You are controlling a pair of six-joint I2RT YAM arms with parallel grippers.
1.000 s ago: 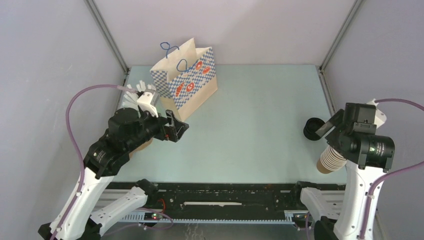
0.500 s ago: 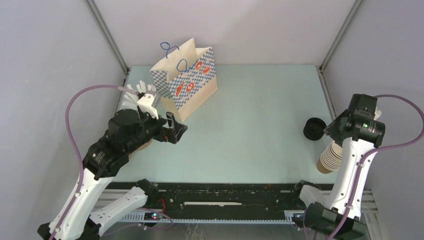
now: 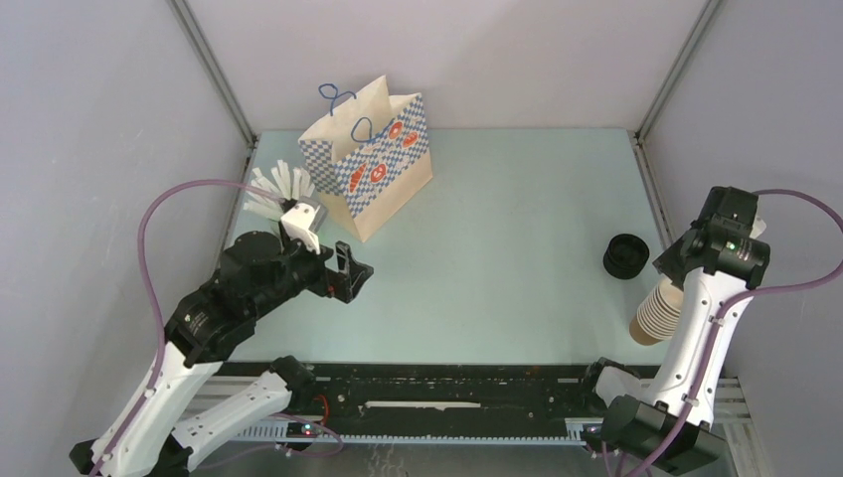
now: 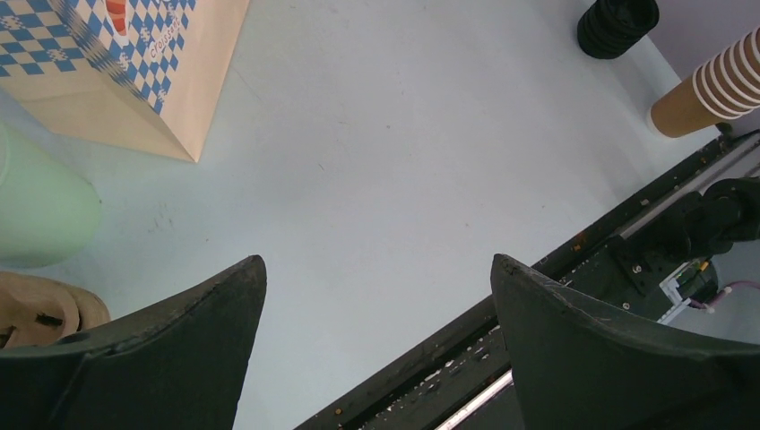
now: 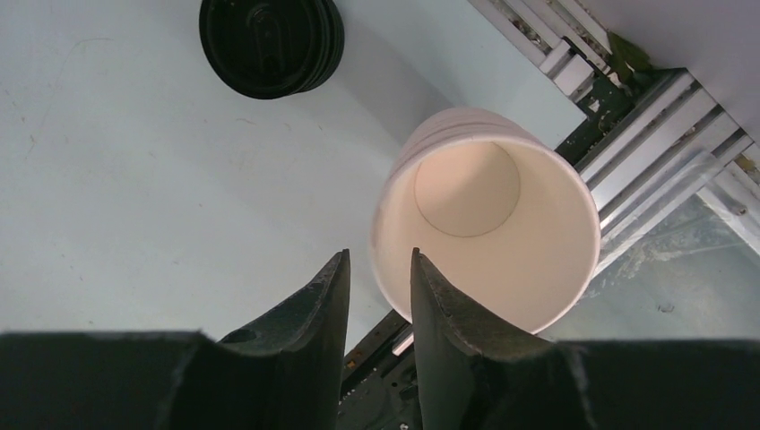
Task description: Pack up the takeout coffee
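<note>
I see no lidded takeout coffee. Only a tan-brown paper shape [image 4: 40,309] peeks out behind my left finger, and I cannot tell what it is. The blue-checkered paper bag [image 3: 373,164] stands upright at the far left, also in the left wrist view [image 4: 116,54]. My left gripper [image 3: 348,270] hovers wide open and empty near that bag [image 4: 376,260]. My right gripper [image 3: 671,263] hangs over the stack of lidless tan cups [image 3: 656,313]. Its jaws [image 5: 380,253] stand a narrow gap apart, over the near rim of the top cup [image 5: 488,224], clamping nothing.
A stack of black lids [image 3: 626,255] sits on the table just left of the cup stack, and shows in the right wrist view [image 5: 269,40]. A pale green cup of white sticks [image 3: 278,189] stands left of the bag. The black rail [image 3: 447,397] runs along the near edge.
The right jaws have closed from wide to a narrow gap, and the right wrist has turned to point down over the cup stack. The left arm has drifted slightly toward the near edge.
</note>
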